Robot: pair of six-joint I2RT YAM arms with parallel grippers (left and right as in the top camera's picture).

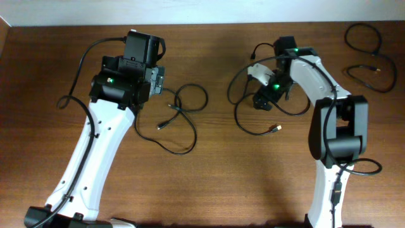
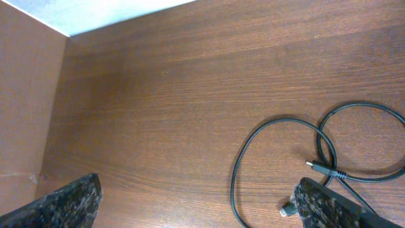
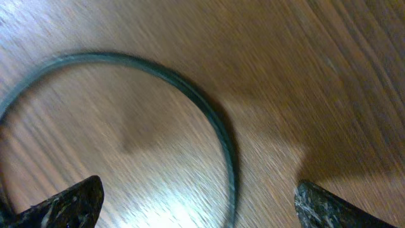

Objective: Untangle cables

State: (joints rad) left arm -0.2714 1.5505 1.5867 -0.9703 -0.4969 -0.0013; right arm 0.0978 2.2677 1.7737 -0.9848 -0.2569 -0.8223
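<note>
Lying looped on table (image 1: 209,190): cables (image 1: 178,111).

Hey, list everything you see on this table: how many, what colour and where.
Table: one, brown wood, under everything.
Looped cable: one, black, centre-left, beside the left arm's head, crossing itself.
Cable with orange-tipped plug: one, black, centre-right, looping around the right arm's head.
Loose cable: one, black, far right corner, in two loops.
Arms: two, white and black, one on each side.
Left gripper: one, dark fingers, open, holding nothing.
Right gripper: one, dark fingers, open, low over a cable arc.
</note>
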